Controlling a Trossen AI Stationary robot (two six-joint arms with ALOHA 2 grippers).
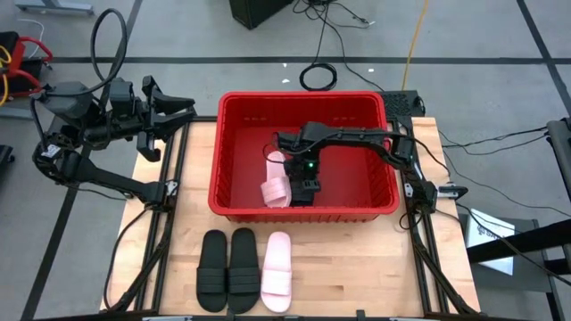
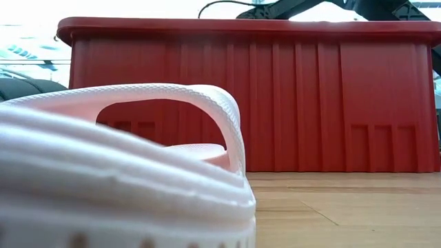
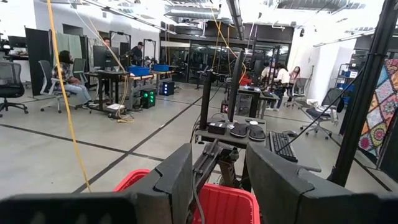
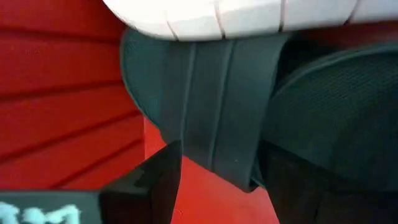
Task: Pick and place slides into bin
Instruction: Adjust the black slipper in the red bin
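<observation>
The left gripper (image 1: 174, 109) waits off the table's left edge, raised beside the bin's left rear corner; its wrist view looks between its two dark fingers, which stand parted with nothing between them, toward the room where people sit at desks. On the bare wood in front of the bin, three slides lie side by side, toes pointing away from it: two black slides (image 1: 227, 268) touching each other and, just beside them on the right, a pale pink slide (image 1: 277, 271), which also fills the near ground of the low view. They look like light foam: soft enough to flex, not fragile, with a ribbed strap that gives grip, so the arched strap or the sole's edge would likely be the best place to pinch. The red bin (image 1: 239, 105) sits at the middle rear of the table and already holds a pale slide (image 1: 276, 181) lying flat beside a black slide (image 4: 211, 118), partly hidden by the arm. The right gripper (image 1: 308, 190) reaches down inside the bin just beside them, its jaws spread wide and, as far as its wrist view shows, clamping nothing, the black strap lying just ahead of its fingers.
</observation>
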